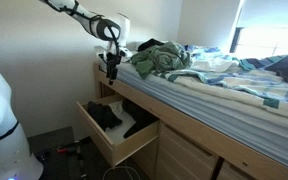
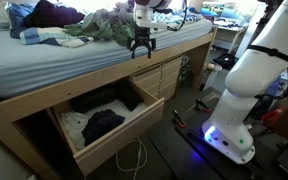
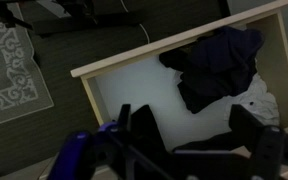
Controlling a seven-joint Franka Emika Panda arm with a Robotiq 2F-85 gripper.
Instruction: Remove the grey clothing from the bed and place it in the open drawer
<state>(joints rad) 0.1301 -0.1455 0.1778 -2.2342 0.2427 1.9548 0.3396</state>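
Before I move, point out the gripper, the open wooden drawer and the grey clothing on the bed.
black gripper (image 2: pixel 142 49), exterior view, midway between fingertips
open light wooden drawer (image 2: pixel 124 135), exterior view, front panel
crumpled grey-green clothing (image 1: pixel 159 60), exterior view, middle of the pile

White wall (image 1: pixel 44 50), bright window (image 1: pixel 271 22), patterned rug (image 3: pixel 12 62).

No writing, label or number can be read anywhere (pictures too coarse).
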